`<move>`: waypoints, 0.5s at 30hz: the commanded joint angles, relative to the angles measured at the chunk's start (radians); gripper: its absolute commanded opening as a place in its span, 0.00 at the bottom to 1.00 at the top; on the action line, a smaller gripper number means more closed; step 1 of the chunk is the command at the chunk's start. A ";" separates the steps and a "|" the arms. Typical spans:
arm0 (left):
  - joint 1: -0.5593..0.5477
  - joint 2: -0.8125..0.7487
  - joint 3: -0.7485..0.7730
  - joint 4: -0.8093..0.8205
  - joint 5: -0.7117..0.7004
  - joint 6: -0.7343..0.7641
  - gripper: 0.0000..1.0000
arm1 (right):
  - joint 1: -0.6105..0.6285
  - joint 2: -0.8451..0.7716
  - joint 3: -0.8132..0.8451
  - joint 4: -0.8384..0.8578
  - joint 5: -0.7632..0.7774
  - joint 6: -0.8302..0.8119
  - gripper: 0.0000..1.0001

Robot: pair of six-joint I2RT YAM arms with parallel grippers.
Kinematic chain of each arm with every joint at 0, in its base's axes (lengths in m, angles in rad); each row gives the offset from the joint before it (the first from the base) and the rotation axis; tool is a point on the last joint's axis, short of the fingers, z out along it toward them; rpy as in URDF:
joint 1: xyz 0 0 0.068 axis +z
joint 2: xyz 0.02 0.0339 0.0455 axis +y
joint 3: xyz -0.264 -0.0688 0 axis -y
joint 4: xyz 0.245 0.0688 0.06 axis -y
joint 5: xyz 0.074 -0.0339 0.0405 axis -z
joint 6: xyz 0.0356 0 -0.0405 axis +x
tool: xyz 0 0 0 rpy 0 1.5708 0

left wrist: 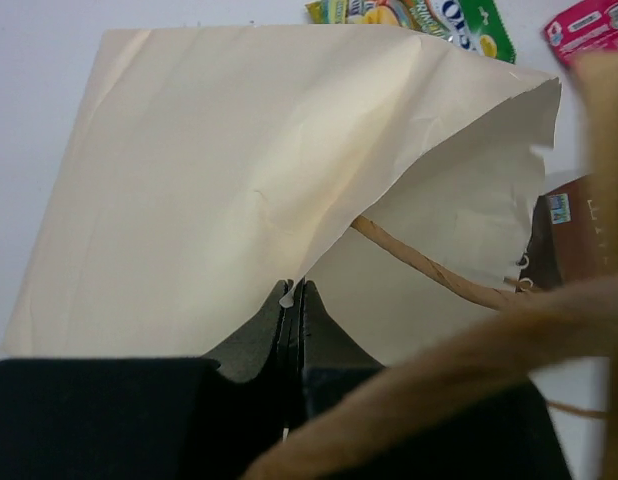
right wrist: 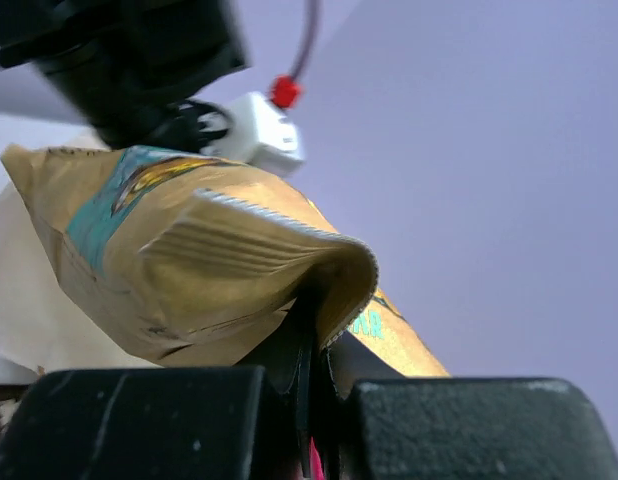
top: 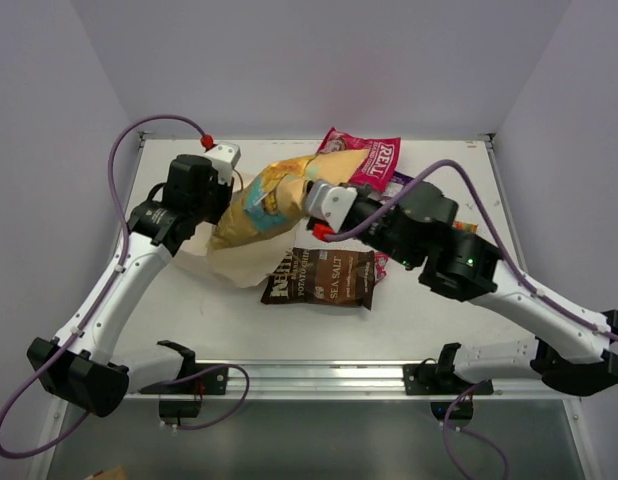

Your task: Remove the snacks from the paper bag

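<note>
At the left of the desk (top: 289, 335), the left end effector (left wrist: 292, 300) is pressed fully shut, its two dark fingers pinching a thin edge of the paper bag (left wrist: 209, 180). The cream bag lies slumped on its side with one flap folded over, and a brown string handle (left wrist: 429, 268) runs across its opening.

Toward the middle, the tan-yellow bag (top: 264, 200) slants over the paper bag. Its lower left end hangs in the air above the cream paper. Its upper right end is raised.

The right end effector (right wrist: 304, 345) has that raised end, closed tight on the crimped seal so that the packet folds over the fingertips.

Just to the right of the paper bag, the dark brown chip bag (top: 324, 278) lies flat on the desk with its white lettering facing up. Behind the right end effector, at the far edge, lies the red-pink bag (top: 367, 158).

The left wrist view also shows a green packet (left wrist: 474, 22) and a pink packet (left wrist: 589, 25) on the desk beyond the paper bag.
</note>
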 commanded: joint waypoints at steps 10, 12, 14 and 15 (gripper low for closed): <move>0.009 0.044 0.008 0.003 -0.179 -0.072 0.00 | -0.523 -0.078 0.021 0.133 0.317 0.201 0.00; 0.009 0.038 0.020 0.003 -0.161 -0.072 0.00 | -0.602 -0.024 0.024 0.142 0.328 0.256 0.00; 0.009 0.030 0.031 0.003 -0.145 -0.075 0.00 | -0.690 0.086 0.041 0.159 0.365 0.282 0.00; 0.009 0.022 0.033 0.006 -0.130 -0.077 0.00 | -0.714 0.129 0.054 0.165 0.379 0.291 0.00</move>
